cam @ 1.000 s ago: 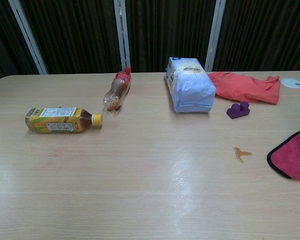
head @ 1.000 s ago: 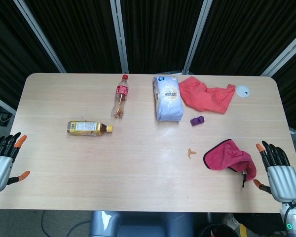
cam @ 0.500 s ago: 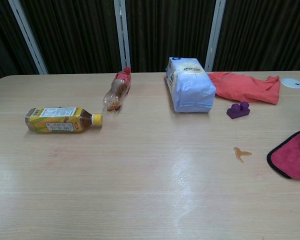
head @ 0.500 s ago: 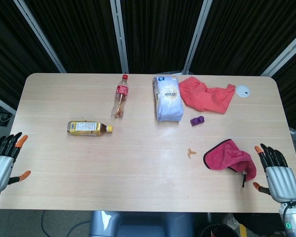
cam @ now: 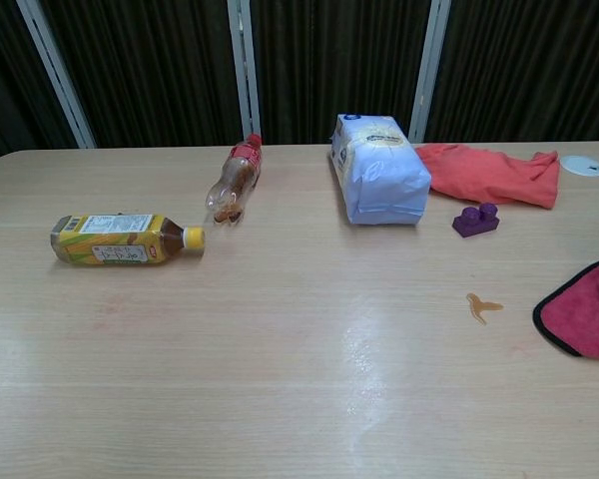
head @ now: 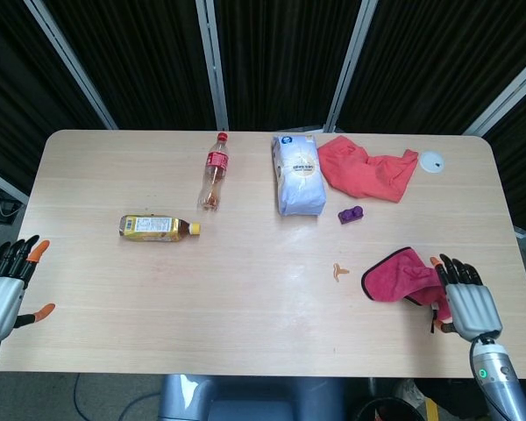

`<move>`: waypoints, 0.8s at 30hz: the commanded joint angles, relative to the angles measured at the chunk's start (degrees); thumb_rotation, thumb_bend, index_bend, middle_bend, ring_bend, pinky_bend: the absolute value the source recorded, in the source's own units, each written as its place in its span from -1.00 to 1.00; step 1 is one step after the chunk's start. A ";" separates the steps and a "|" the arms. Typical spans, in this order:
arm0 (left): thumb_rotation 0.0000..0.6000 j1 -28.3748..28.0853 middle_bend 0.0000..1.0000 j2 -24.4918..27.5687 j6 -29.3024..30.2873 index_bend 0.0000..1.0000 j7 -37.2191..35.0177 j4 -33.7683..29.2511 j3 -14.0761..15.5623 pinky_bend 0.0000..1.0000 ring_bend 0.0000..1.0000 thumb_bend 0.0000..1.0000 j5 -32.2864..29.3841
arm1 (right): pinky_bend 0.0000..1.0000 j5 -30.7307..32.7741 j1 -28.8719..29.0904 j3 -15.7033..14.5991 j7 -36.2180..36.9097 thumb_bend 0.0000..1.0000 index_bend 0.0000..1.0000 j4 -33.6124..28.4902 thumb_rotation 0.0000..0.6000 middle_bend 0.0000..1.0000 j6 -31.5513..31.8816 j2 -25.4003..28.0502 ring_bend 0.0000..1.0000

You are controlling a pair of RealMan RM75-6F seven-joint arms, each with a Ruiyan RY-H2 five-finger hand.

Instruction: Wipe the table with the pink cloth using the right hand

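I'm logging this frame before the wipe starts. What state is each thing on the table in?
pink cloth: crumpled, on the table
right hand: fingers spread, at the cloth's edge
left hand: fingers apart, holding nothing
yellow bottle: lying, capped
cola bottle: lying, capped
white bag: lying flat
orange cloth: rumpled
spill: unwiped

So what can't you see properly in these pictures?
- Pink cloth: chest view, right edge cuts it off.
- Right hand: head view, whether it touches the cloth is unclear; absent from chest view.
- White bag: print too small to read.
- Left hand: partly cut by left edge.
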 commanded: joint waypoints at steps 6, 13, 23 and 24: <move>1.00 -0.17 -1.00 0.23 -0.49 -1.00 -0.58 -0.17 0.03 -1.00 -1.00 -0.99 -0.28 | -0.84 10.70 4.55 3.01 -7.30 -1.00 -0.87 4.99 1.00 -1.00 -3.12 -6.83 -1.00; 1.00 -0.41 -1.00 0.32 -1.01 -1.00 -0.64 -0.29 0.05 -1.00 -1.00 -0.99 -0.47 | -0.84 18.08 6.62 4.26 -9.61 -1.00 -0.80 8.21 1.00 -1.00 -4.96 -8.32 -1.00; 1.00 -0.63 -1.00 0.35 -1.61 -0.95 -0.55 -0.33 -0.01 -1.00 -1.00 -0.99 -1.02 | -0.69 22.66 8.48 3.98 -10.60 -0.96 -0.60 11.93 1.00 -0.84 -6.11 -11.04 -1.00; 1.00 -0.66 -1.00 0.37 -1.73 -0.95 -0.56 -0.35 0.01 -1.00 -1.00 -0.99 -1.10 | -0.65 22.74 8.65 3.91 -10.51 -0.90 -0.56 12.47 1.00 -0.81 -6.07 -11.60 -1.00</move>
